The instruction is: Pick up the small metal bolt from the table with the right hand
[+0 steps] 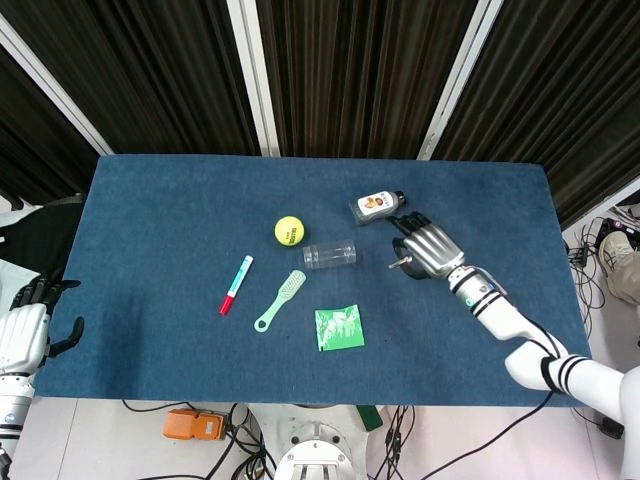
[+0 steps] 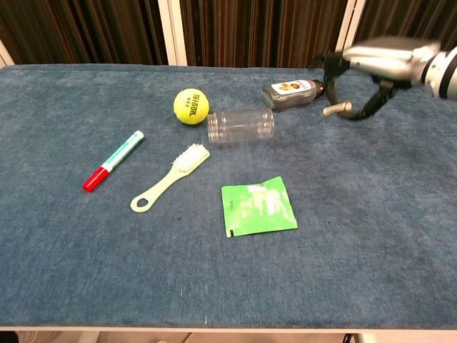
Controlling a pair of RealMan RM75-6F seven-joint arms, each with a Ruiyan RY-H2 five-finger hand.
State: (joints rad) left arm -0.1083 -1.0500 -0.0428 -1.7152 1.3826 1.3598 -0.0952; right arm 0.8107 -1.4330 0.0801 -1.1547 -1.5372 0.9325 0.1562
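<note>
My right hand (image 2: pixel 371 68) hangs well above the blue table top at the right, near the small brown-capped bottle (image 2: pixel 289 93). It pinches the small metal bolt (image 2: pixel 335 109), which sticks out to the left from between its curled fingers. In the head view the same right hand (image 1: pixel 428 247) holds the bolt (image 1: pixel 397 265) just below the bottle (image 1: pixel 377 205). My left hand (image 1: pixel 22 335) stays off the table's left edge, fingers spread, holding nothing.
A yellow tennis ball (image 2: pixel 191 106), a clear jar on its side (image 2: pixel 240 126), a red-capped marker (image 2: pixel 113 161), a pale green brush (image 2: pixel 170 179) and a green sachet (image 2: pixel 258 205) lie across the blue cloth (image 2: pixel 371 214).
</note>
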